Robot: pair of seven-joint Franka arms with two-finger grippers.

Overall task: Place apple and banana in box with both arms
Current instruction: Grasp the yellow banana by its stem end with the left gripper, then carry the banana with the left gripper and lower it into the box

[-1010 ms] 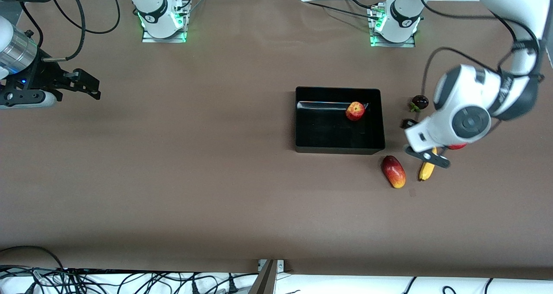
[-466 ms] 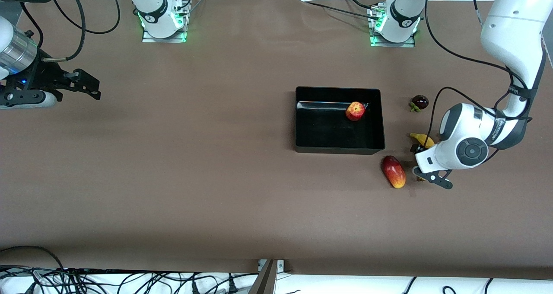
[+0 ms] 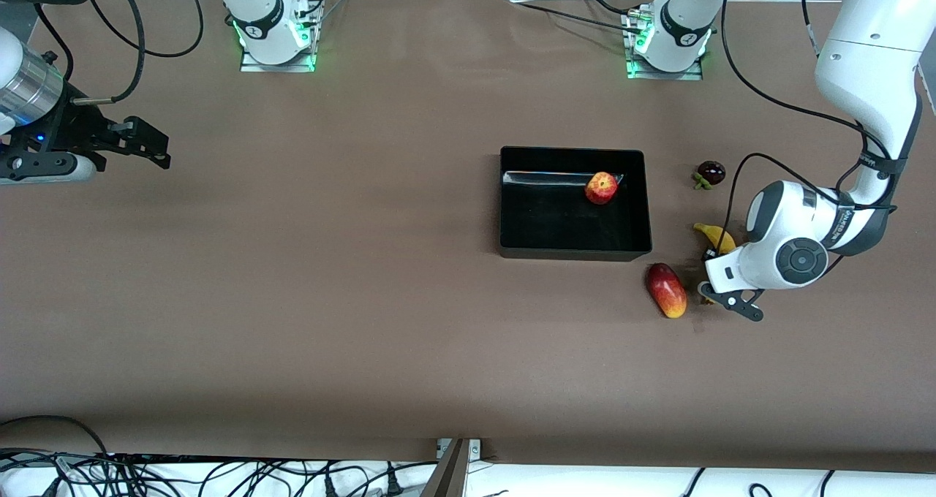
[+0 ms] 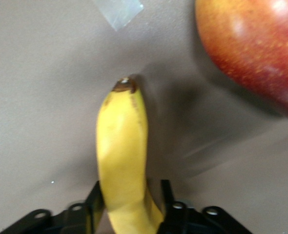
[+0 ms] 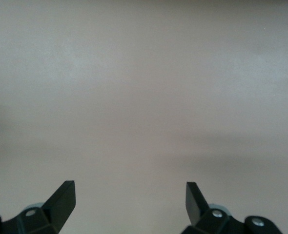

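The apple lies inside the black box, by the wall toward the robots' bases. The banana lies on the table beside the box, toward the left arm's end. My left gripper is down on the banana and hides its middle. In the left wrist view the banana runs between the fingers of the gripper; one finger is against it, and a small gap shows at the other. My right gripper waits open and empty over the right arm's end of the table; its wrist view shows only bare table.
An elongated red-and-yellow fruit lies close beside the left gripper, nearer the front camera than the box; it also shows in the left wrist view. A small dark fruit sits beside the box, toward the left arm's end.
The left arm swung its hand down from above the fruits onto the banana a second ago, then shifted only slightly. The right arm has not moved.
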